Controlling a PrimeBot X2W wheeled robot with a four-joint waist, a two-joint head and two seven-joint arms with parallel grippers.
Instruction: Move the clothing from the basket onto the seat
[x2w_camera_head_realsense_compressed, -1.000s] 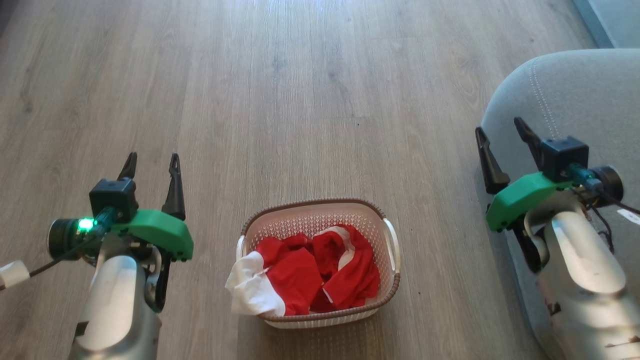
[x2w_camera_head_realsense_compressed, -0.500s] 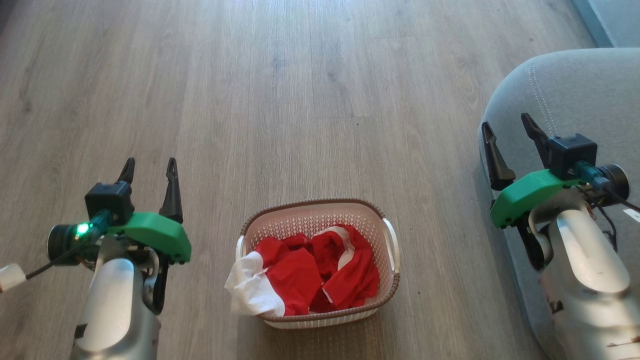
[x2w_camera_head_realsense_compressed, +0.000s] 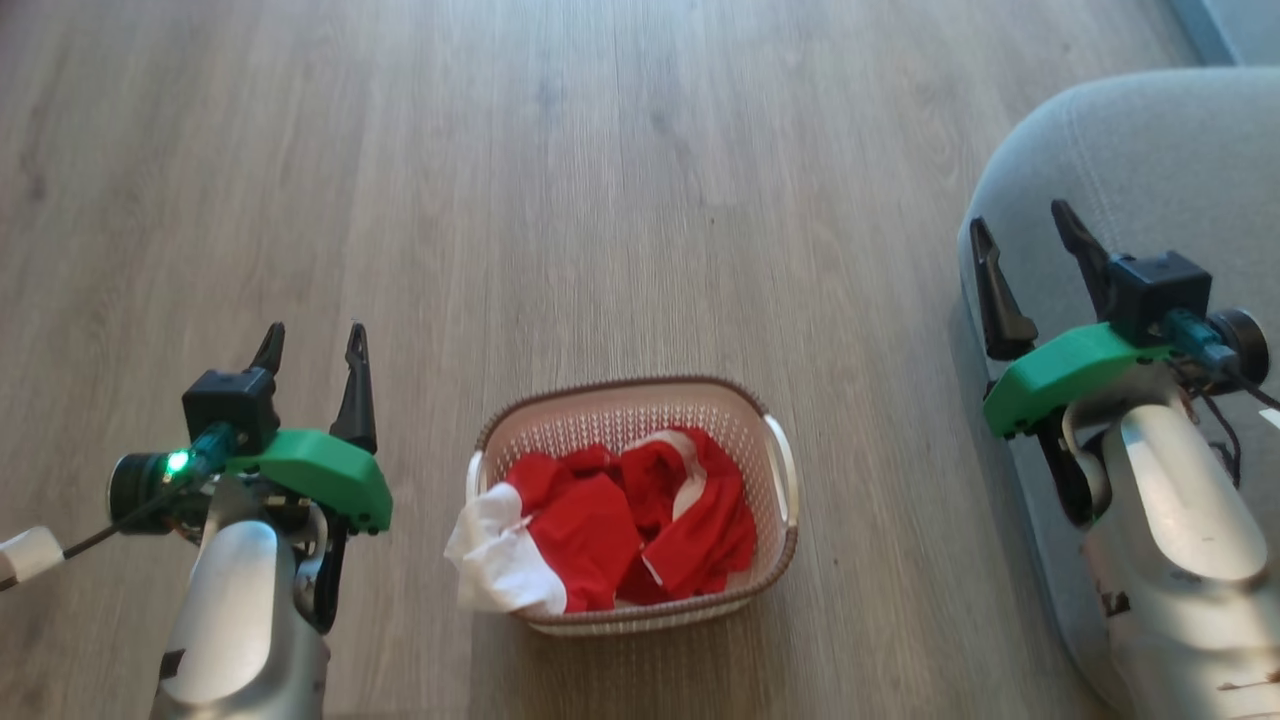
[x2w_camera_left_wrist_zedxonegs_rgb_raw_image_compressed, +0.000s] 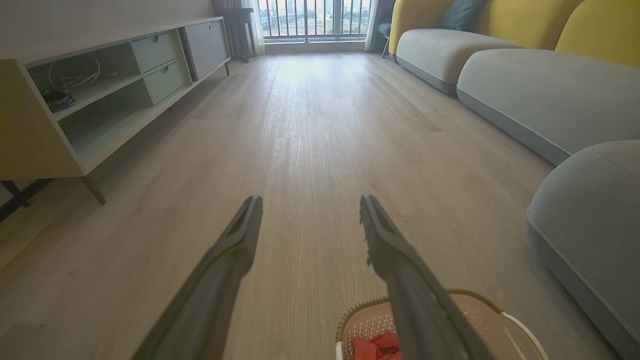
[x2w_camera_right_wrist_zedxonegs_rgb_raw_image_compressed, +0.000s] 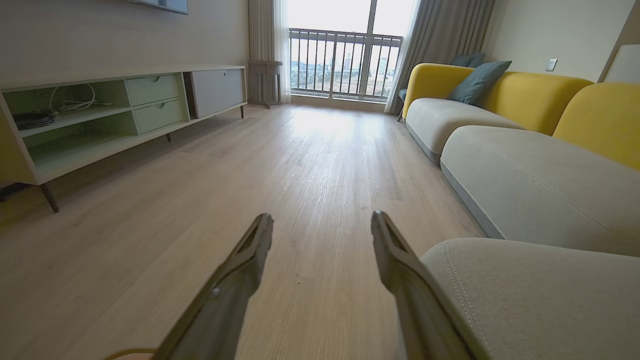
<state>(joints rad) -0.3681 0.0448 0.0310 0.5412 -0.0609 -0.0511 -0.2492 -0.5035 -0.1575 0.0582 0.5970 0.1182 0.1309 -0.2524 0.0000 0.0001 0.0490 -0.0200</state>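
Note:
On the wooden floor stands the cream basket (x2w_camera_head_realsense_compressed: 770, 470) with its brown rim, holding the red and white clothing (x2w_camera_head_realsense_compressed: 620, 520); a white part drapes over its left rim. My left gripper (x2w_camera_head_realsense_compressed: 312, 338) hangs open and empty to the left of the basket. My right gripper (x2w_camera_head_realsense_compressed: 1020, 225) is open and empty at the right, over the edge of the grey seat (x2w_camera_head_realsense_compressed: 1160, 150). In the left wrist view my gripper (x2w_camera_left_wrist_zedxonegs_rgb_raw_image_compressed: 310, 205) points down the room, with the basket (x2w_camera_left_wrist_zedxonegs_rgb_raw_image_compressed: 480, 310) and a bit of clothing (x2w_camera_left_wrist_zedxonegs_rgb_raw_image_compressed: 375, 347) at the bottom. The right wrist view has my gripper (x2w_camera_right_wrist_zedxonegs_rgb_raw_image_compressed: 322, 220) beside the seat (x2w_camera_right_wrist_zedxonegs_rgb_raw_image_compressed: 525, 295).
A long low TV cabinet (x2w_camera_right_wrist_zedxonegs_rgb_raw_image_compressed: 115, 110) runs along the left wall. Grey sofa sections with yellow backs (x2w_camera_right_wrist_zedxonegs_rgb_raw_image_compressed: 500, 130) line the right side, with a teal cushion (x2w_camera_right_wrist_zedxonegs_rgb_raw_image_compressed: 477, 80). A balcony window (x2w_camera_right_wrist_zedxonegs_rgb_raw_image_compressed: 350, 50) is at the far end. Wooden floor (x2w_camera_head_realsense_compressed: 600, 200) lies open ahead.
The whole head view has shifted: the camera moved, so the basket sits slightly higher in the picture. The left gripper sits a little lower and the right a little higher in frame; both stay open.

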